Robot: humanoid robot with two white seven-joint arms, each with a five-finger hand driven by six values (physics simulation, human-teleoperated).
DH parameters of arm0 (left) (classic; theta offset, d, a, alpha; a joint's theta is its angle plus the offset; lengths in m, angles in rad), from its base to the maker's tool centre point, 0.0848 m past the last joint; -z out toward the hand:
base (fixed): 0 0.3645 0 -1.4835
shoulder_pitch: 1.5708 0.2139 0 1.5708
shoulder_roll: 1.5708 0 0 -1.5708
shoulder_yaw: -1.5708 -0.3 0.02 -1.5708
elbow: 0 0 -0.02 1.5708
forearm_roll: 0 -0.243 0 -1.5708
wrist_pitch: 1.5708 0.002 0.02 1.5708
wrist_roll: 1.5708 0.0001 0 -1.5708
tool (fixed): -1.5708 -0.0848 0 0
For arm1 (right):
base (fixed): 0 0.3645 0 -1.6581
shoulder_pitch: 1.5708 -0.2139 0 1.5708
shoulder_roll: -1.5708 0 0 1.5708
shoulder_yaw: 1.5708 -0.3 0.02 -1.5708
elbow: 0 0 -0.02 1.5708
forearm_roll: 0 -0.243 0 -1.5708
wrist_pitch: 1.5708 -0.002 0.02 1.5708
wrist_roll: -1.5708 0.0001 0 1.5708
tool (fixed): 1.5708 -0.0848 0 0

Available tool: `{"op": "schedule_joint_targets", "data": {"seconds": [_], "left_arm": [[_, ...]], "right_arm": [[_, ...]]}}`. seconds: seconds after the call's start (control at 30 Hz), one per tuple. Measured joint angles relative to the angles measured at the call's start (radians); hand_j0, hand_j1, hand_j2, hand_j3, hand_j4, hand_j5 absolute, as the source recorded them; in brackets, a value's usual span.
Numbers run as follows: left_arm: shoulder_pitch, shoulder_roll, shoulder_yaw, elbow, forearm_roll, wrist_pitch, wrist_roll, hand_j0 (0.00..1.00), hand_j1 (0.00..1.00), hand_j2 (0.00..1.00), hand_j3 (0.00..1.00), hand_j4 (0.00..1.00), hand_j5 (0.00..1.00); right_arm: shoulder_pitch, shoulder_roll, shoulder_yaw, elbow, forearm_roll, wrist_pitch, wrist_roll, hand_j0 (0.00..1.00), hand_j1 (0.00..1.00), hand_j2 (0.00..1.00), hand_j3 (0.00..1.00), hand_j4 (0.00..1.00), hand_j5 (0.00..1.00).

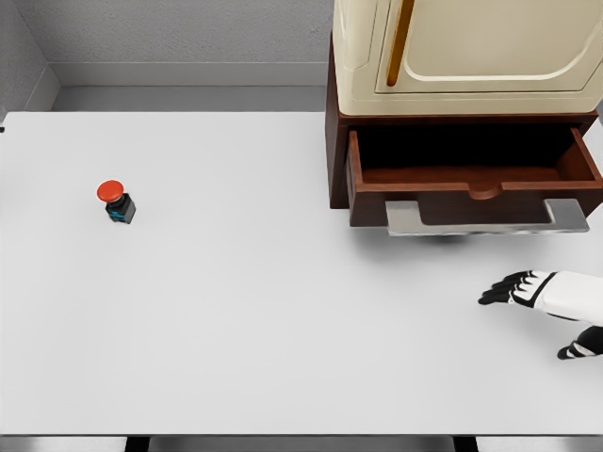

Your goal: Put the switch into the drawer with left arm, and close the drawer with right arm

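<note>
I find the switch (pixel 117 201) standing alone on the white worktop (pixel 264 330) at the left of the frame, red button cap uppermost on a small dark body, slightly tilted, and well apart from everything else. The drawer (pixel 474 179) sits pulled out at the upper right, under the cream cabinet (pixel 471 56); its dark interior shows nothing inside, and its grey handle (pixel 485 218) projects toward me along the front edge. My left hand is not in view, so I cannot report its state. My right hand (pixel 513 288) enters from the lower right edge, fingers extended and relaxed, grasping nothing, resting low just below and right of the handle. I judge the task to be at its start: the pick with the left arm has not begun. To do it well, I would bring the left hand in from the lower left, descend over the switch and close the fingers on the dark body below the cap, since the rounded cap looks likely to slip. The carry then runs right across the open worktop to the drawer; I would clear the front lip before lowering. The right hand should hold clear of the drawer mouth until release, then push the front panel squarely.
</note>
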State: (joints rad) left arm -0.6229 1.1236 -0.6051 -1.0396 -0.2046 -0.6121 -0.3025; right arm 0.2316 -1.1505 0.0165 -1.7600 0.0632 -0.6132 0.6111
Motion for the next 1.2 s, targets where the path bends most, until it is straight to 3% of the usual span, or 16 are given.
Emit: {"op": "schedule_joint_targets", "data": {"seconds": [0.13,0.3,0.63,0.77,1.2], "left_arm": [[-0.072,0.005,-0.061,-0.028,-0.003,0.0,-0.048,1.0,1.0,1.0,1.0,1.0,1.0],[-0.075,-0.01,-0.11,-0.036,-0.008,-0.001,-0.074,1.0,1.0,1.0,1.0,1.0,1.0],[-0.075,-0.015,-0.121,-0.039,-0.008,-0.001,-0.08,1.0,1.0,1.0,1.0,1.0,1.0],[-0.075,-0.015,-0.123,-0.04,-0.008,-0.001,-0.081,1.0,1.0,1.0,1.0,1.0,1.0],[-0.09,-0.099,-0.135,-0.036,-0.024,-0.001,-0.139,1.0,1.0,1.0,1.0,1.0,1.0]], "right_arm": [[0.005,0.0,0.003,0.0,0.0,0.0,0.0,1.0,1.0,1.0,1.0,1.0,1.0],[0.014,0.0,0.004,0.001,0.001,0.0,0.0,1.0,1.0,1.0,1.0,1.0,1.0],[0.071,-0.003,-0.048,0.007,0.013,0.0,0.0,1.0,1.0,1.0,1.0,1.0,1.0],[0.199,0.004,-0.138,0.011,0.013,-0.001,0.0,1.0,1.0,1.0,1.0,1.0,1.0],[0.216,0.049,-0.289,0.009,-0.016,0.0,0.0,1.0,1.0,1.0,1.0,1.0,1.0]]}}
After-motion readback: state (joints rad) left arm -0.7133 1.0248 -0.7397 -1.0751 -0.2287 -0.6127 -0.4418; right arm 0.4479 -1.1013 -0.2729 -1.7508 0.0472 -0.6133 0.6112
